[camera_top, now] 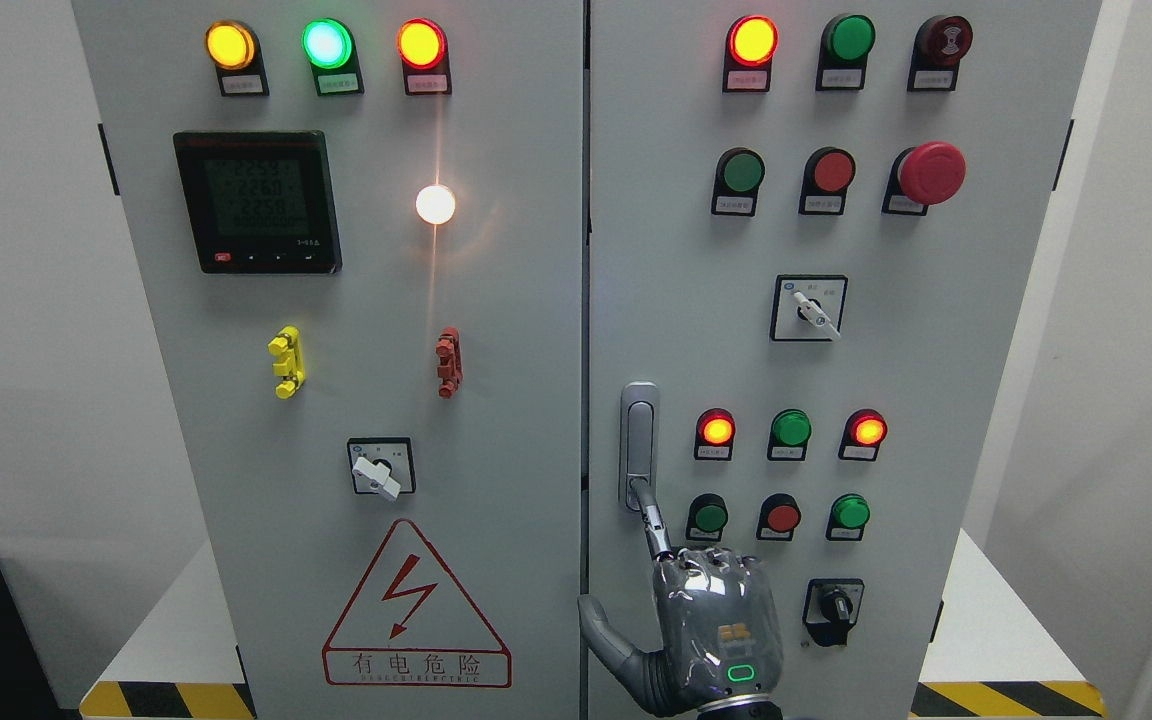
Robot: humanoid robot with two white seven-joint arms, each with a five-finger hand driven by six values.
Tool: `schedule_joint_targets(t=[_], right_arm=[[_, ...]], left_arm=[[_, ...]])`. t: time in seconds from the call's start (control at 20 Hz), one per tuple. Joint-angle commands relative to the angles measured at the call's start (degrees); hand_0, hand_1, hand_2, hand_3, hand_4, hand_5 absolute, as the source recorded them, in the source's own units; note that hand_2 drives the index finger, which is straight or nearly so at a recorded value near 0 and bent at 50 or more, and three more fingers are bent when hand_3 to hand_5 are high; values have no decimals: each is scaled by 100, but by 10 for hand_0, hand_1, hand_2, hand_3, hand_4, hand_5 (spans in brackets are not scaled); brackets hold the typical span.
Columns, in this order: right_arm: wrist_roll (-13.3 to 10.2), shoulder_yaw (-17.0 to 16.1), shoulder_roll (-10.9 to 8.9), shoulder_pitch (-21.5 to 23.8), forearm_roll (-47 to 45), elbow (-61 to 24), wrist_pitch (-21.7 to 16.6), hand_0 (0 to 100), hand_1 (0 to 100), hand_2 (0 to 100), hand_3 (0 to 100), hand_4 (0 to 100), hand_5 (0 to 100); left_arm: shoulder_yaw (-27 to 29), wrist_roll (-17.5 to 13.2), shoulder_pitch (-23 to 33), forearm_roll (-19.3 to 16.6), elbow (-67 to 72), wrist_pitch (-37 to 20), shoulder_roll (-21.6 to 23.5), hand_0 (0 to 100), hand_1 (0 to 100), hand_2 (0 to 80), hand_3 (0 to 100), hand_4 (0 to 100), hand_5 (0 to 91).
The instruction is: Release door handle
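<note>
The right hand has one finger extended, its tip touching the bottom of the handle on the right door; the others are curled, gripping nothing. Release isn't complete yet; the finger still rests on the handle.

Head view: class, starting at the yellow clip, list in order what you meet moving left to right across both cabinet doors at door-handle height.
yellow clip → white selector switch → red clip → door handle → first lit red lamp → green lamp → second lit red lamp
</note>
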Motion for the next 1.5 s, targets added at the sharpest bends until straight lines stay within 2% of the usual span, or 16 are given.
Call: schedule_joint_targets(t=[0.0, 1.45], right_arm=[[22, -50, -1, 0, 0, 38, 7, 263, 200, 106, 1000, 1000, 1000], [31, -41, -1, 9, 0, 187, 6, 268, 201, 106, 1000, 1000, 1000]], left_arm=[[0, 1, 97, -6, -2, -1, 0, 120, 556, 0, 0, 0, 0], [0, 1, 97, 2, -2, -1, 0, 120, 556, 0, 0, 0, 0]])
